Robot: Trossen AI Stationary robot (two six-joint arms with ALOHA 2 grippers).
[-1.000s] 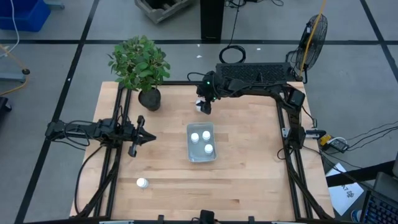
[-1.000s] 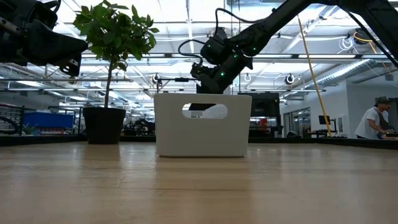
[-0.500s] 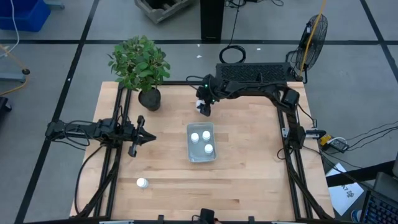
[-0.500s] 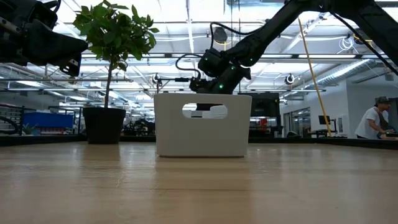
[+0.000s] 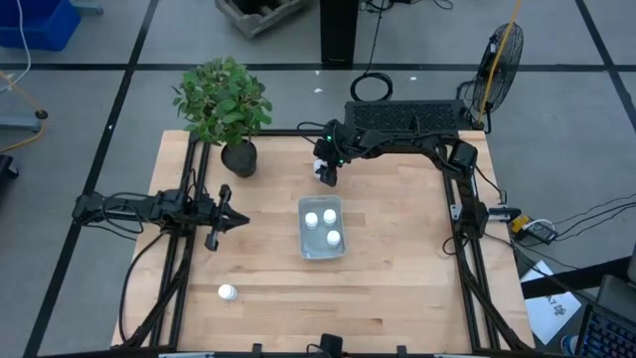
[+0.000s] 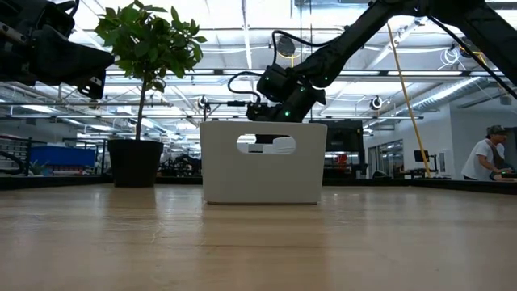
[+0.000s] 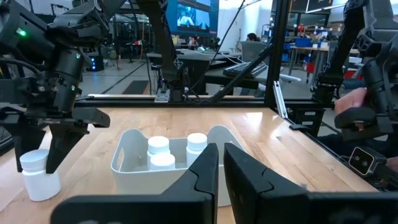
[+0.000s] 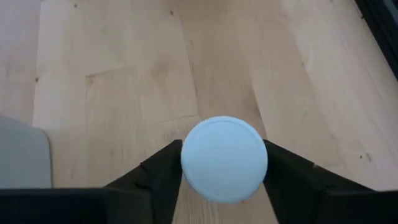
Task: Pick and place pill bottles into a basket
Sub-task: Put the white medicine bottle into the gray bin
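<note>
A white pill bottle (image 8: 224,158) stands on the table beyond the basket's far end; it also shows in the left wrist view (image 7: 38,177) and the high view (image 5: 319,166). My right gripper (image 5: 326,173) is right above it, closing on it. The light-grey basket (image 5: 308,244) lies mid-table with three bottles (image 5: 329,216) standing in it. Another bottle (image 5: 228,291) lies or stands alone near the front left. My left gripper (image 5: 235,221) waits left of the basket, shut and empty. My right gripper has the bottle's round cap (image 8: 186,163) between its two fingers, one on each side. The fingers (image 8: 158,174) come from above, pointing down. The bottle is upright, and its base (image 7: 42,193) rests on the table.
A potted plant (image 5: 238,157) stands at the far left, close to the bottle at my right gripper. The arms' black frame rails (image 5: 459,214) run along the table's left and right sides. Bare wood lies in front of the basket. A person (image 6: 486,153) is in the room behind.
My right gripper has come down onto the bottle behind the basket, most of it in the first half second, then held nearly still. The bottle has stayed in place.
</note>
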